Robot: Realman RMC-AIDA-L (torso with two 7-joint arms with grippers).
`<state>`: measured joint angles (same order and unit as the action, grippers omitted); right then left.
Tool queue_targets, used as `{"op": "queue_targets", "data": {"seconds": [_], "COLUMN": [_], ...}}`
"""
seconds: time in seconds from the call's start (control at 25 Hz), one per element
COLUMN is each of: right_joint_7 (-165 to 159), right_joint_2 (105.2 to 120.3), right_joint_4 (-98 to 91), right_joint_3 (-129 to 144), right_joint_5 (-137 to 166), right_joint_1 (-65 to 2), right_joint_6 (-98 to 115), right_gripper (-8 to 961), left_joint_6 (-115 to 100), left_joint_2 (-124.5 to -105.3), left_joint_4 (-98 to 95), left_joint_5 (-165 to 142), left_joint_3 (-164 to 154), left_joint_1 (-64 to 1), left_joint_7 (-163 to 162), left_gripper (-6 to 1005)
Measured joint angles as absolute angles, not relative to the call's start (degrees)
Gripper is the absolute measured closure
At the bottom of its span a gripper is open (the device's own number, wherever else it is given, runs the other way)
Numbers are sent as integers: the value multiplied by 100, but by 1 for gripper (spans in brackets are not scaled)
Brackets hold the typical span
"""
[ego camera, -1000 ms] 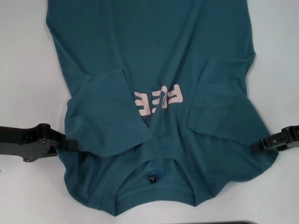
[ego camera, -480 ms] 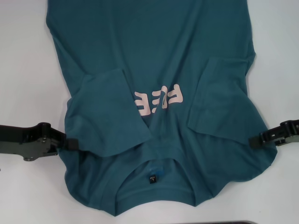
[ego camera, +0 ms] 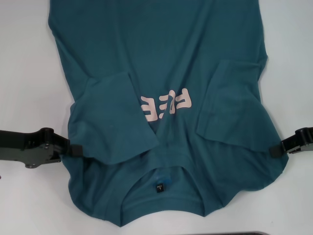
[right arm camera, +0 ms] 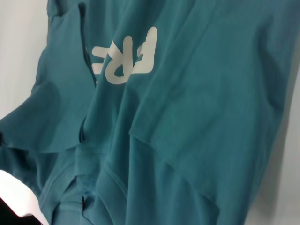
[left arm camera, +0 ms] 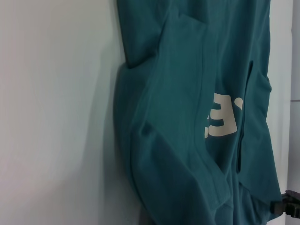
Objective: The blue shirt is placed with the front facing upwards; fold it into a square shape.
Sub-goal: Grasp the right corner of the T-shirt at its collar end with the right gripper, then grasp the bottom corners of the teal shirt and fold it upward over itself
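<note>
The blue shirt (ego camera: 161, 98) lies front up on the white table, collar and black neck tag (ego camera: 159, 187) toward me, pale pink lettering (ego camera: 164, 105) on the chest. Both short sleeves are folded inward over the chest. My left gripper (ego camera: 73, 150) rests at the shirt's left shoulder edge, touching the cloth. At the right shoulder edge my right gripper (ego camera: 277, 152) sits low, its tip just over the cloth. The left wrist view shows the shirt (left arm camera: 197, 117) and the far gripper (left arm camera: 287, 207). In the right wrist view the shirt, some white table and a dark object in the near left corner show.
White table (ego camera: 24, 73) surrounds the shirt on both sides. The shirt's lower part runs out of view at the far edge. A dark strip (ego camera: 230, 233) lies along the near table edge.
My right gripper has slid outward to the right, from over the shoulder cloth to its edge. The left gripper and the shirt have not moved.
</note>
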<state>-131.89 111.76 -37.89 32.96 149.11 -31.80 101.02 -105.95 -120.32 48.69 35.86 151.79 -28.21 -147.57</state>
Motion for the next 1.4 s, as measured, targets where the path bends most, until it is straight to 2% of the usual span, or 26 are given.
{"op": "queue_targets", "data": {"seconds": [0.24,0.44,0.76,1.08,1.4], "right_joint_7": [-13208,-13144,-13129,-13133,-13210], "right_joint_2": [11186,11112,10909,11023,10976], "right_joint_4": [-3789,-3858,-4075,-4354,-4385], "right_joint_3": [3395,3402,3673,3760,3712], "right_joint_5": [14966,14968,15003,15660,15808], "right_joint_1": [-3176,-3169,-3155,-3160,-3158], "right_joint_6": [10070,10155,10652,10957,10909], "right_gripper": [750,938,937,938,938], "left_joint_6": [-10595,-10723,-11358,-11473,-11247], "left_joint_2": [-12028,-11971,-11719,-11607,-11468], "left_joint_4": [4869,4876,4912,4923,4930], "left_joint_5": [3586,3586,3532,3102,2585], "left_joint_3": [15178,15145,14735,14313,14351], "left_joint_1": [-2821,-2822,-2812,-2711,-2680], "left_joint_7": [-14757,-14707,-14453,-14535,-14699], "left_gripper": [966,965,965,966,966]}}
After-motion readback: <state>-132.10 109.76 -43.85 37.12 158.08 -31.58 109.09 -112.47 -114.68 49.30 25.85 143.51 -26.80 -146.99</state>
